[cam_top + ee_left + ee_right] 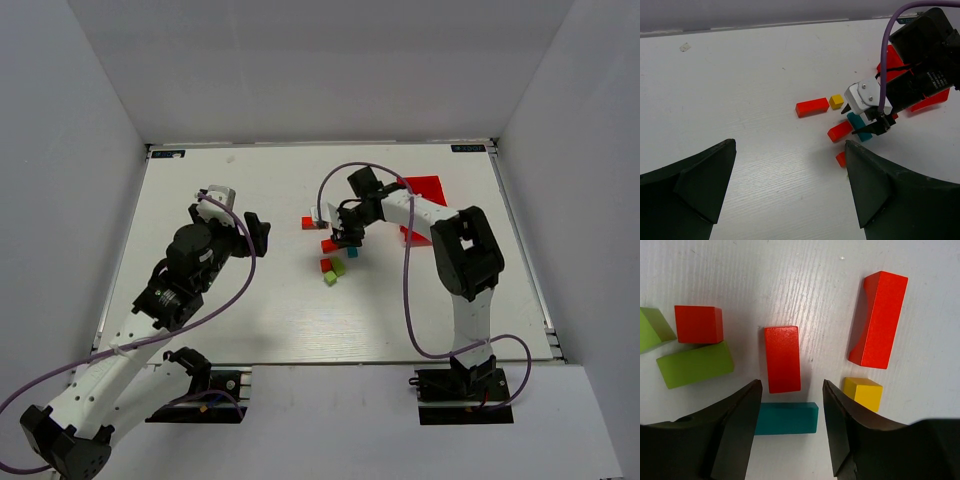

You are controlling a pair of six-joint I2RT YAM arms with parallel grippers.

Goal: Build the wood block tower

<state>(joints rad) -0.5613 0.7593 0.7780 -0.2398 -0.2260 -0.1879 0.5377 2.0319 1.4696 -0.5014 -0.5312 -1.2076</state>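
Note:
The painted wood blocks lie loose and flat on the white table, none stacked. In the right wrist view I see a teal bar [786, 418], a red bar [782, 358], a yellow cube [863, 393], a notched red bar [878, 319], a red cube [698, 324] and a lime bar [695, 364]. My right gripper [791, 401] is open, low over the table, with the teal bar between its fingers; contact cannot be told. From above it [345, 238] hangs over the cluster [330, 262]. My left gripper [790, 170] is open and empty, left of the blocks [245, 222].
A red plastic bin [428, 192] lies behind the right arm's wrist, partly hidden by it. A second lime block [654, 329] sits at the left edge of the right wrist view. White walls enclose the table [250, 310] on three sides.

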